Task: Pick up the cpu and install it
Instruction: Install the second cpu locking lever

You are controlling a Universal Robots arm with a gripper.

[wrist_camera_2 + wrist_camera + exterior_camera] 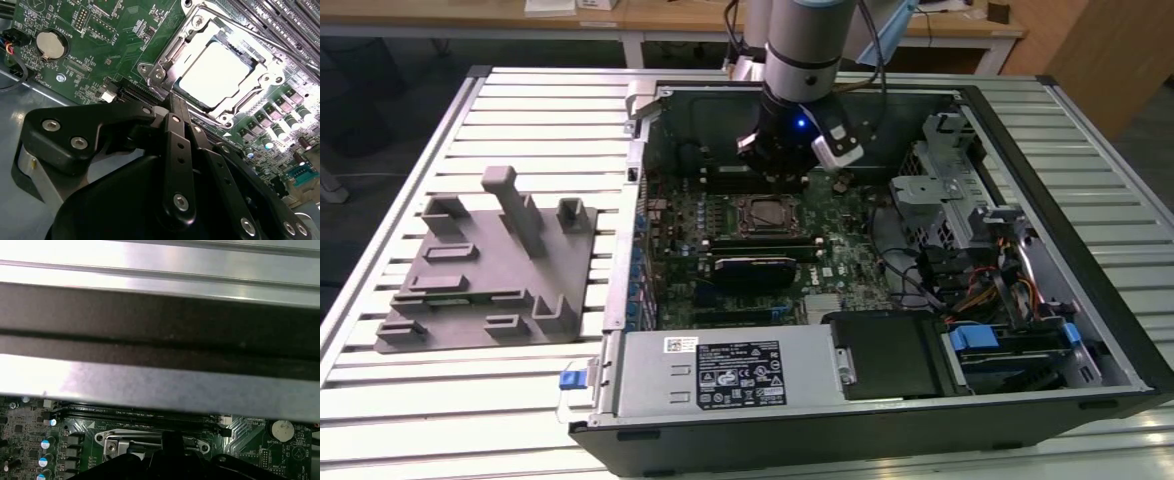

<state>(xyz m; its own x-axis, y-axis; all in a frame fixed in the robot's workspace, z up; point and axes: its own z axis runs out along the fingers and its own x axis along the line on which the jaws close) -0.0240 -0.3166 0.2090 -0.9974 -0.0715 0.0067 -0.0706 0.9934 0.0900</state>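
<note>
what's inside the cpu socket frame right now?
The cpu sits inside the socket frame, pale metal top up, in the second wrist view. The gripper is at the frame's edge, holding nothing. Contacts beneath the chip are covered.

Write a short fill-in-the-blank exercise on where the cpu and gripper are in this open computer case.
1. The cpu lies inside the metal ____ on the green motherboard.
2. The gripper holds ____.
3. In the exterior view, the grey plastic fixture stands on the slatted table, on the exterior view's ____ of the computer case.

Missing words: socket; nothing; left
</note>
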